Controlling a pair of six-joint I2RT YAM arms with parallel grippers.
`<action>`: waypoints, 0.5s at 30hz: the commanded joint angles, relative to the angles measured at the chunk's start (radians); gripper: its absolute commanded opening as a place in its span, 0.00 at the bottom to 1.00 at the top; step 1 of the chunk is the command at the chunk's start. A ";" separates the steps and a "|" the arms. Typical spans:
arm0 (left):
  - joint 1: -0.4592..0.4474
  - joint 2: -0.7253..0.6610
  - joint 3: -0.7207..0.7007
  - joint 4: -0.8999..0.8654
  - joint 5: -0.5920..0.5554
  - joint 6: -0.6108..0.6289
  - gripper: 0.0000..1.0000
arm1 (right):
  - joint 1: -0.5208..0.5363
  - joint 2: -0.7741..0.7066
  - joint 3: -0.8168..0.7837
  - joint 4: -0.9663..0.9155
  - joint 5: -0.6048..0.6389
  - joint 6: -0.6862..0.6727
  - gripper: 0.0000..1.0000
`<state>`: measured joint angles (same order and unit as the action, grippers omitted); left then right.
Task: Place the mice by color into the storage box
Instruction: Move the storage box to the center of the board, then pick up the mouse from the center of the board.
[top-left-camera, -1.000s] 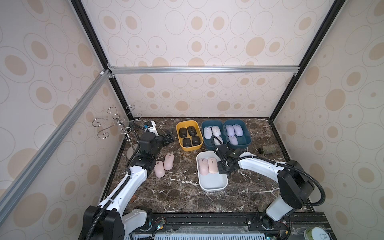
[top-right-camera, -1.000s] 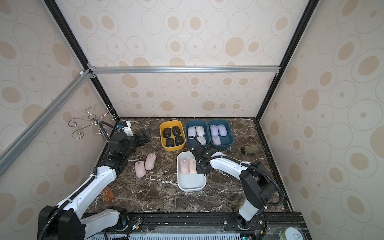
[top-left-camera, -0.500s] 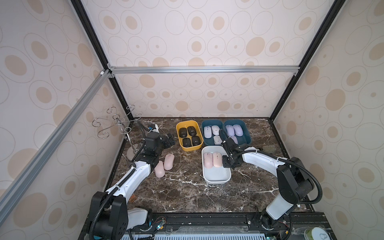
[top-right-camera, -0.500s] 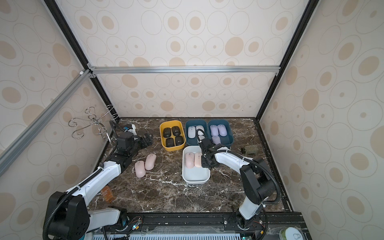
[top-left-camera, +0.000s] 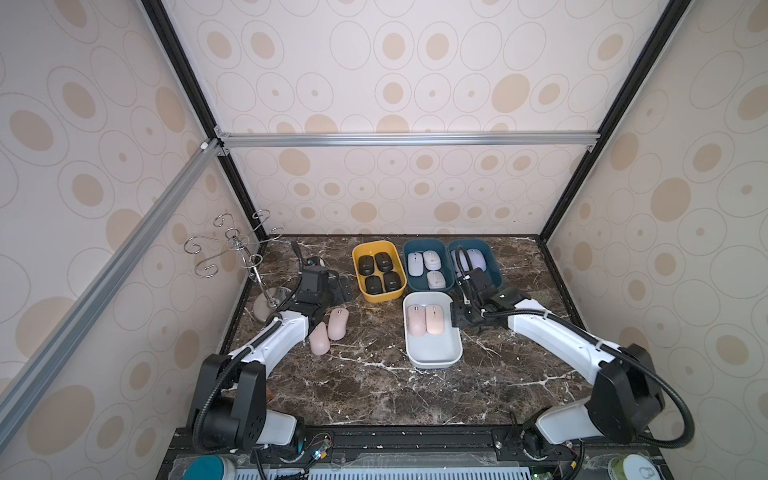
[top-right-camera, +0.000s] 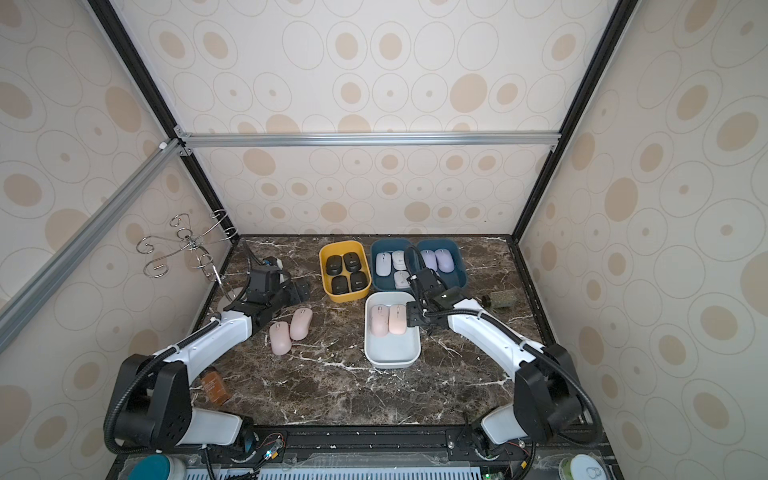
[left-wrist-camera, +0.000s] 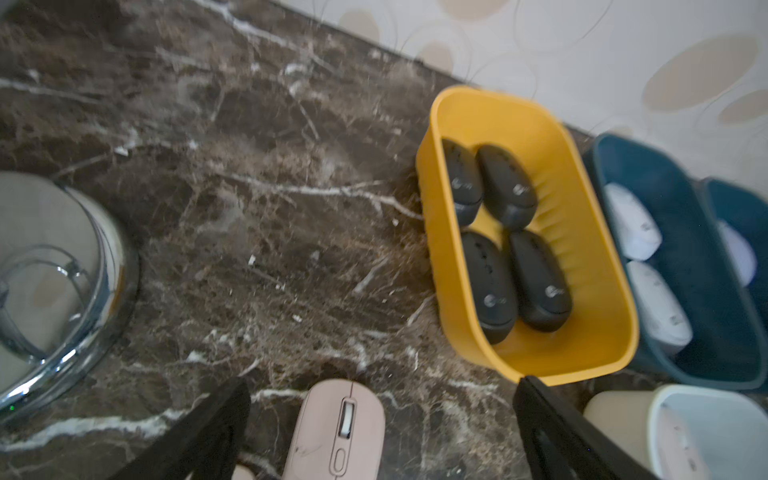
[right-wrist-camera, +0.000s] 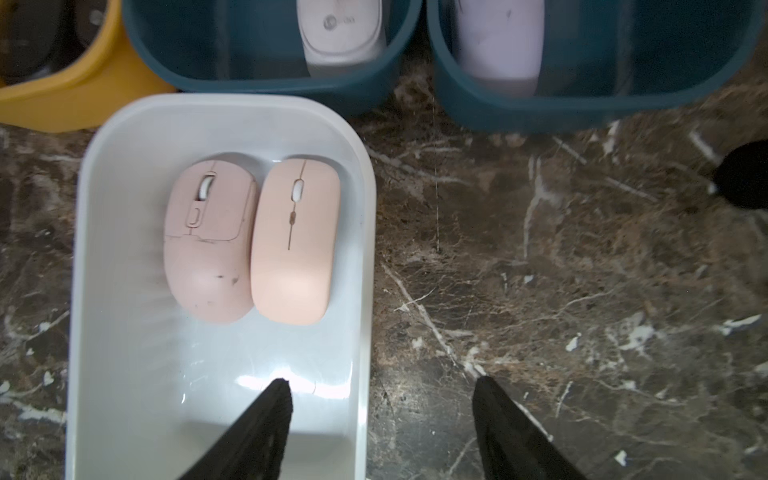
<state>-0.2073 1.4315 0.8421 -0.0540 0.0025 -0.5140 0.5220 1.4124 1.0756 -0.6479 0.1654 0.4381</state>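
A white storage box (top-left-camera: 432, 357) holds two pink mice (top-left-camera: 417, 320) (right-wrist-camera: 291, 241) side by side at its far end. My right gripper (top-left-camera: 457, 320) (right-wrist-camera: 382, 382) is open astride that box's right wall, one finger inside and one outside. Two more pink mice (top-left-camera: 337, 323) (top-left-camera: 319, 338) lie on the marble to the left. My left gripper (top-left-camera: 343, 287) (left-wrist-camera: 381, 384) hangs open just behind them, one pink mouse (left-wrist-camera: 336, 428) between its fingers, untouched. A yellow box (top-left-camera: 376, 297) holds several black mice. One teal box (top-left-camera: 415, 286) holds three white mice, another (top-left-camera: 494, 270) lavender mice.
A chrome hook stand (top-left-camera: 266, 299) rises at the back left, beside the left arm. A small greenish block (top-right-camera: 500, 300) lies at the right, and a brown bottle (top-right-camera: 216, 384) by the left wall. The enclosure walls ring the marble table (top-left-camera: 374, 390).
The white box slid back and right, up against the teal boxes, with my right gripper on its wall. That gripper has since opened and let go. My left arm clearly moved.
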 joint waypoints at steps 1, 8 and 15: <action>-0.005 0.060 0.028 -0.145 0.018 0.049 1.00 | 0.000 -0.044 -0.003 -0.028 0.033 -0.026 0.76; -0.032 0.109 0.011 -0.199 0.046 0.069 1.00 | 0.000 -0.063 -0.014 0.004 0.053 -0.034 0.81; -0.057 0.210 0.056 -0.254 0.048 0.135 0.84 | 0.000 -0.079 -0.039 0.028 0.037 -0.036 0.80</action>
<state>-0.2588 1.6085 0.8509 -0.2489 0.0505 -0.4244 0.5220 1.3556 1.0515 -0.6281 0.2024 0.4129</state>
